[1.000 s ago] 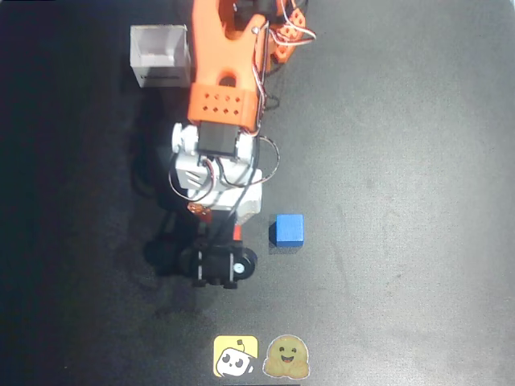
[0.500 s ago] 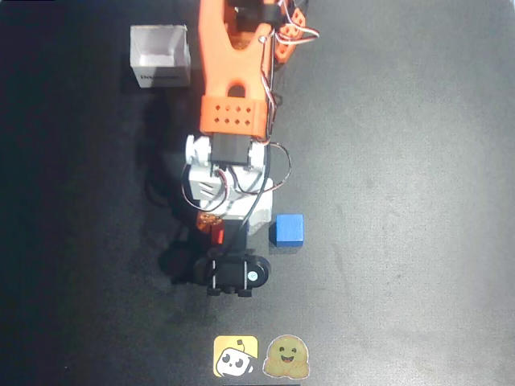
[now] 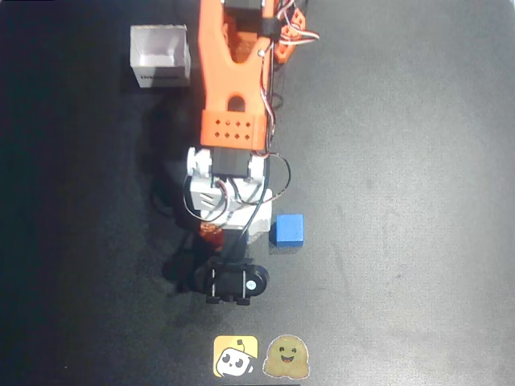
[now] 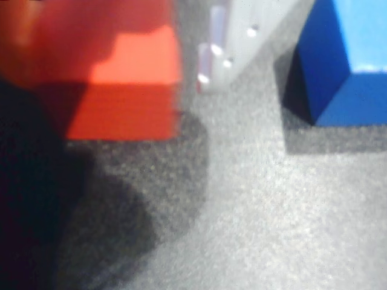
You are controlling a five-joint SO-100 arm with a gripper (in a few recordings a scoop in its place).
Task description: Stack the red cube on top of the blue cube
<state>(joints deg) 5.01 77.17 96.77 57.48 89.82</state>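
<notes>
The red cube (image 3: 210, 234) shows as a small patch under the orange arm's white wrist. My gripper (image 3: 217, 239) is open around it, just left of the blue cube (image 3: 288, 230). In the wrist view the red cube (image 4: 130, 84) sits at the upper left, resting on the mat. A pale finger (image 4: 217, 48) stands just off its right side and a dark finger covers its left. The blue cube (image 4: 344, 66) rests on the mat at the upper right, a short gap away from the red cube.
A white open box (image 3: 161, 56) stands at the upper left, beside the arm. Two stickers, a yellow one (image 3: 235, 356) and a smiling-face one (image 3: 287, 356), lie flat at the bottom edge. The dark mat (image 3: 402, 201) stretches bare to the right.
The arm has reached further toward the bottom of the overhead picture and slightly right. The red cube stayed put, and so did the blue cube.
</notes>
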